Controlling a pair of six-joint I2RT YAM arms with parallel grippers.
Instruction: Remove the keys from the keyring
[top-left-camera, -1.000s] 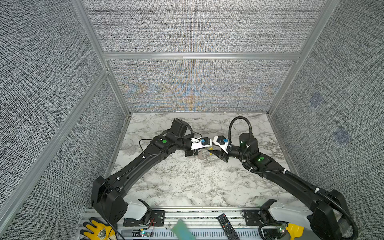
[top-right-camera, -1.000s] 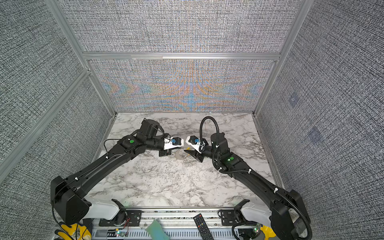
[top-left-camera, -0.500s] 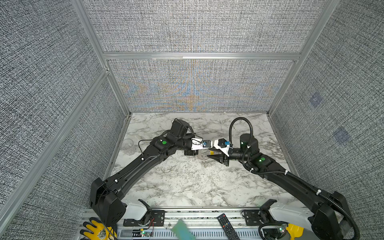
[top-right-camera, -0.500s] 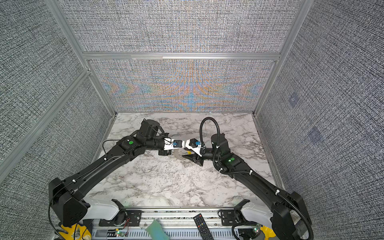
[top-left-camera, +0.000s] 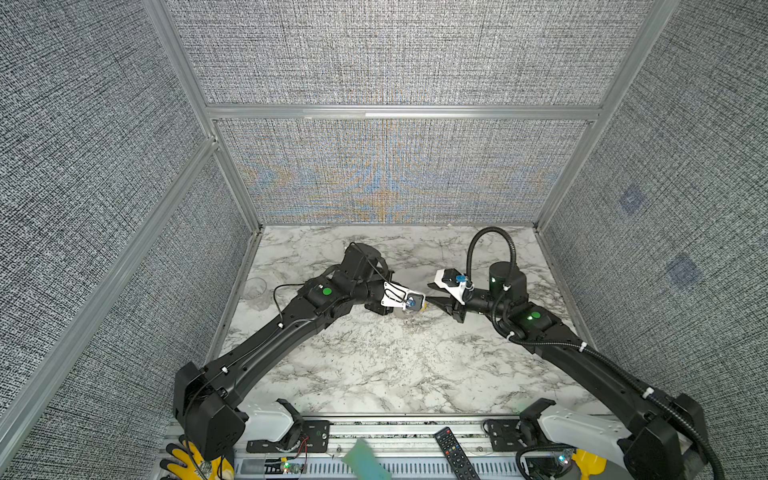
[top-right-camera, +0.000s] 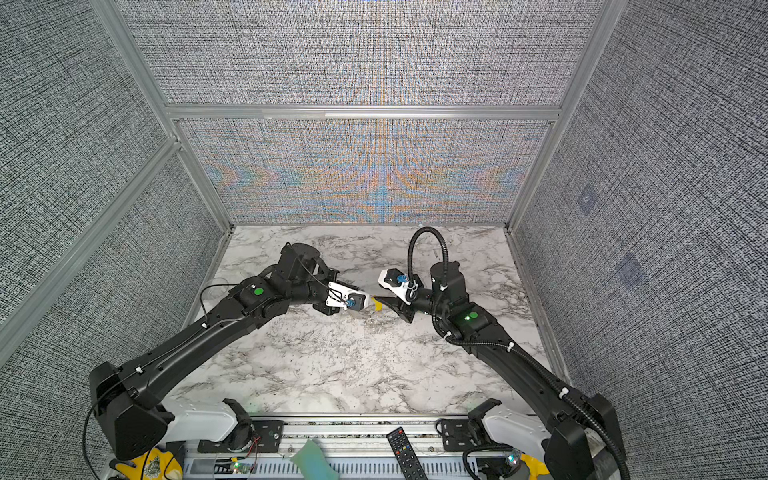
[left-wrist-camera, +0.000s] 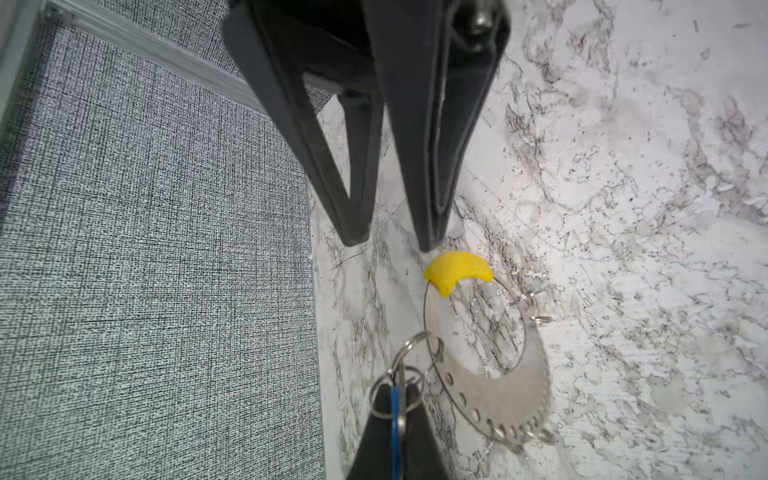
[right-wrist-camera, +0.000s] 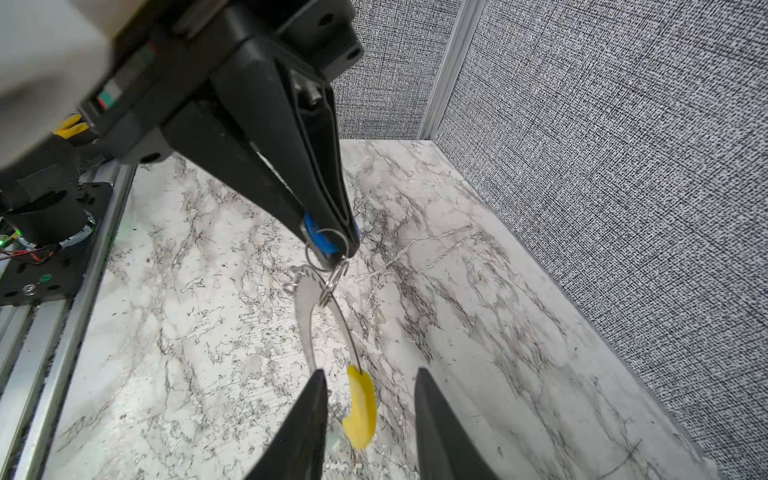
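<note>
My left gripper (left-wrist-camera: 397, 392) is shut on the blue head of a key (left-wrist-camera: 394, 419), held above the marble table. The keyring (left-wrist-camera: 498, 390), a grey metal crescent loop, hangs from that key by a small metal ring (left-wrist-camera: 411, 345). Its yellow section (left-wrist-camera: 457, 268) points at my right gripper (left-wrist-camera: 392, 243). From the right wrist view, the right gripper (right-wrist-camera: 370, 374) is open, and the yellow section (right-wrist-camera: 361, 407) lies between its fingers with a gap on each side. The blue key (right-wrist-camera: 318, 239) shows in the left gripper's tips (right-wrist-camera: 332, 245). In both top views the grippers meet mid-table by the yellow section (top-left-camera: 423, 307) (top-right-camera: 377, 304).
A clear glass cup (top-left-camera: 254, 286) stands near the left wall. A remote (top-left-camera: 453, 451), a yellow glove (top-left-camera: 187, 463) and a teal object (top-left-camera: 365, 459) lie on the front rail. Fabric walls close in the marble table (top-left-camera: 374, 365) on three sides.
The right gripper's jaws have narrowed. The two grippers are still close together over the middle of the table. The left gripper stays shut on the blue key.
</note>
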